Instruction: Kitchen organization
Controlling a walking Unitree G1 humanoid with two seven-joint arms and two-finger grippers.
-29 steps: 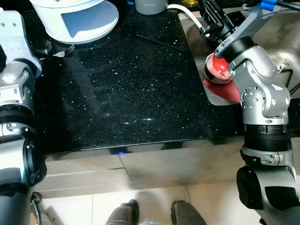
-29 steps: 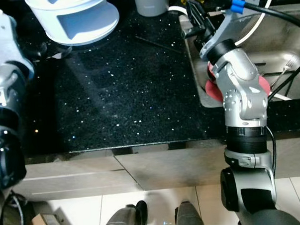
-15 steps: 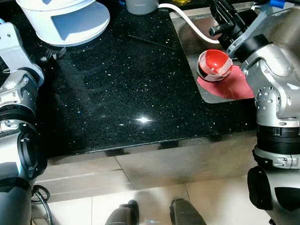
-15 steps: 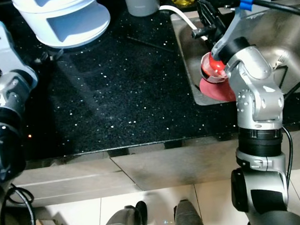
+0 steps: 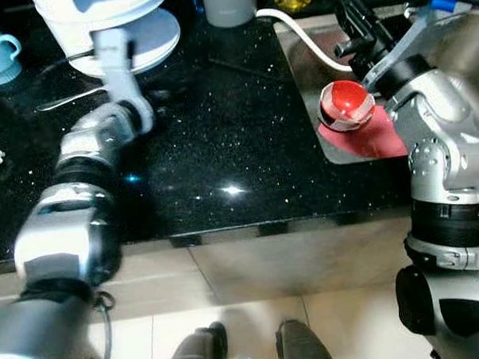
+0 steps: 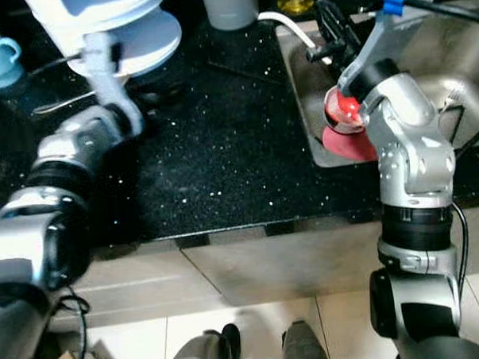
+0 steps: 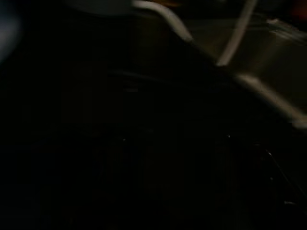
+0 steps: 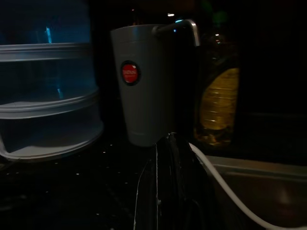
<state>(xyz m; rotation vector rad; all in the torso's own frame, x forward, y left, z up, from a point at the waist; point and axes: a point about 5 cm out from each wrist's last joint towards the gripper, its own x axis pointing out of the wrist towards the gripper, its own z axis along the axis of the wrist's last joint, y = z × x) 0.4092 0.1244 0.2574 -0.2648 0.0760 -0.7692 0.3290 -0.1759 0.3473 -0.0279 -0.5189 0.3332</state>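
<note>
Black speckled counter ran from the left edge to the steel sink at its right end. Over the sink's far-left corner hovered the right gripper, long black fingers pressed together in the right wrist view, nothing between them. Just below the right arm sat a red and white ball on a red mat — inside the sink, hard against its left wall. A white hose curved from the back edge of the counter into the sink.

Left arm stretched across the counter's left half toward the back, smeared by motion; left gripper blurred against the black counter, opening impossible to tell, left wrist view nearly black.

At the back-left corner stood a white tiered stand; further left, a blue cup. Along the back edge — a grey tumbler with a red badge, and beside it a bottle of yellow oil.
</note>
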